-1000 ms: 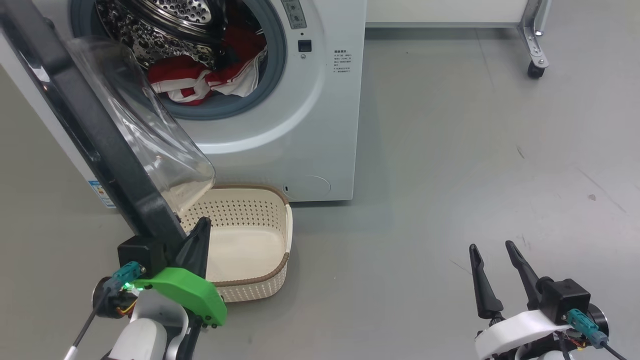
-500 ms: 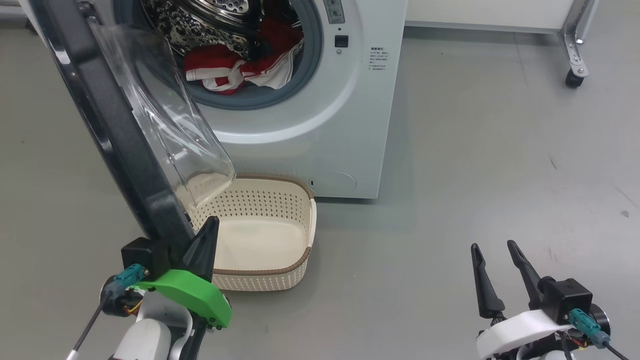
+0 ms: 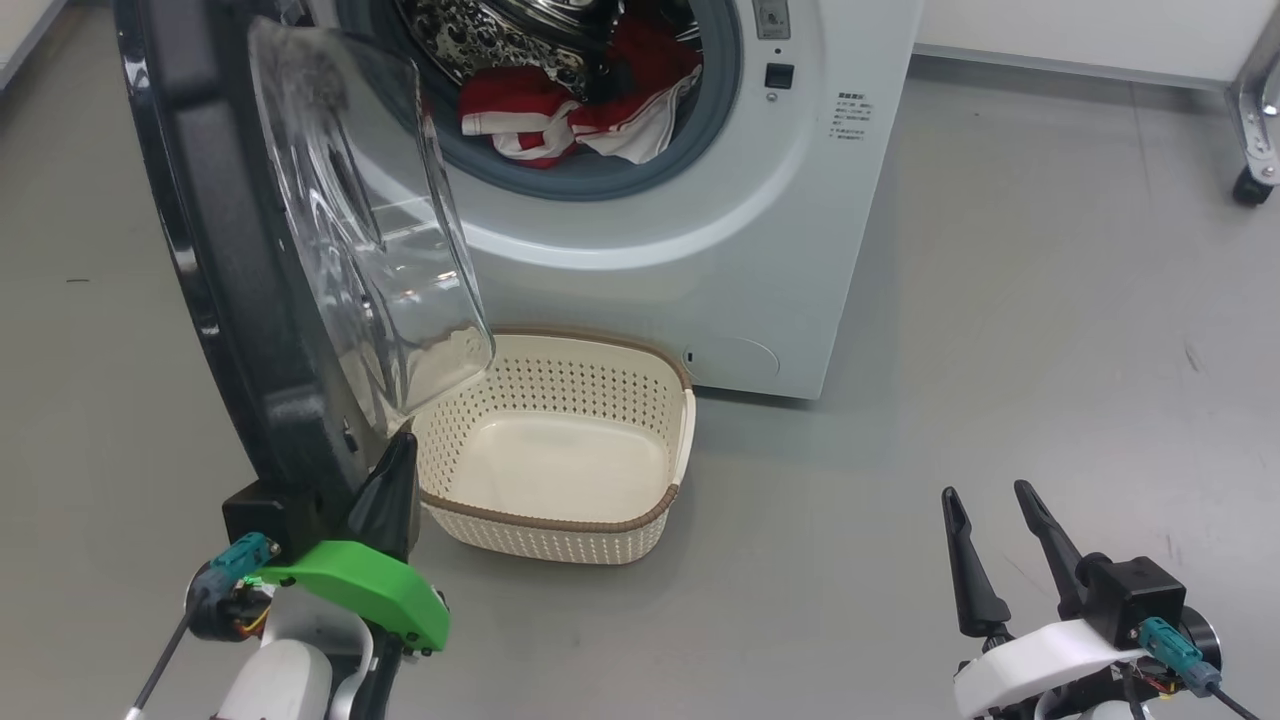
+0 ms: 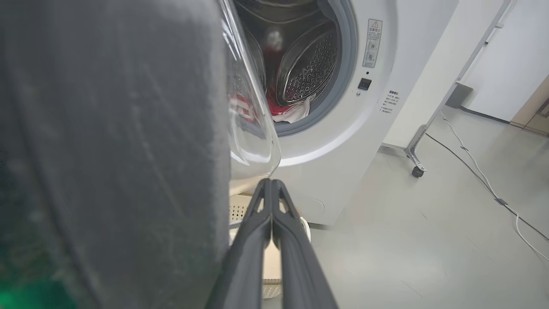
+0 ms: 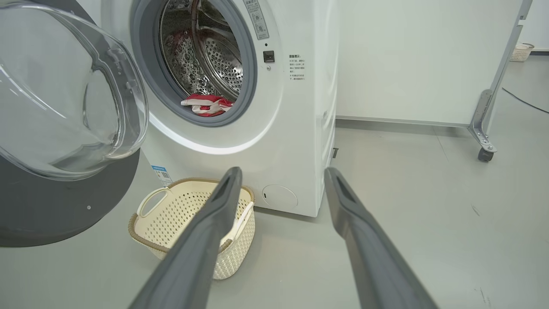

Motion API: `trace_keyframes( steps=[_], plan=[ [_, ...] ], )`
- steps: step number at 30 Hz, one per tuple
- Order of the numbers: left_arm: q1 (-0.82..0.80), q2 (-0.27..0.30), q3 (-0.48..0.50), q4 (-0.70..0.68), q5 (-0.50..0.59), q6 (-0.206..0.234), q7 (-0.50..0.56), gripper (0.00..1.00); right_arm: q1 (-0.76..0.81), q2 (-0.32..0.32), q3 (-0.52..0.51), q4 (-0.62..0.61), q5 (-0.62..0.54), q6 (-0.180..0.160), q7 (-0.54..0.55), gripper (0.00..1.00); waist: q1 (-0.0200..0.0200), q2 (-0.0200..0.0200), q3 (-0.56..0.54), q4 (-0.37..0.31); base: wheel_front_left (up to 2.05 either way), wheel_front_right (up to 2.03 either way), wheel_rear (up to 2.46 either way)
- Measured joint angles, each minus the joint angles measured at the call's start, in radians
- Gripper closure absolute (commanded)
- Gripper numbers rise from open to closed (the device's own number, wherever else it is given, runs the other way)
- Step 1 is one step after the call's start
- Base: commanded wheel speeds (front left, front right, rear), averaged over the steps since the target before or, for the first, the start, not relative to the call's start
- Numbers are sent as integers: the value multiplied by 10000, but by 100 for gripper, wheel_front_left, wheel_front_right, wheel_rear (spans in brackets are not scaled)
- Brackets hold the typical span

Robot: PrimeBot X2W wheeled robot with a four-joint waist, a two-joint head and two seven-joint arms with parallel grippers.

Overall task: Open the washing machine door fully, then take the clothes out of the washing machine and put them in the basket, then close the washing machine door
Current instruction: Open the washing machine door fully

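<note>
Leftmost, the washing machine door (image 3: 215, 260) stands swung out, its glass bowl facing the drum (image 3: 480, 40); the left gripper (image 3: 400, 445) sits at the door's lower edge, fingers pressed together on nothing, just beside the black rim. Next comes the basket (image 3: 560, 540) — on the floor (image 3: 1000, 300) right before the washing machine (image 3: 720, 250). Red and white clothes (image 3: 570, 110) lie at the drum's mouth. Far right, the right gripper (image 3: 984, 490) hangs over the grey floor — fingers spread apart, holding nothing.
</note>
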Motion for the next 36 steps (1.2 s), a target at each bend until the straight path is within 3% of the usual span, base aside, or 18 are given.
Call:
trace_keyframes(
  steps=[14,36],
  plan=[
    [0,144,786,33,-240,199,-366,100,-5,8,81,13,-245,92,0,0,0,0,203,745,0,0,0],
    [-324,966,2884,-23,-1229,794,-823,100,-558,-188,314,17,-583,171,0,0,0,0,1478,806,0,0,0]
  ],
)
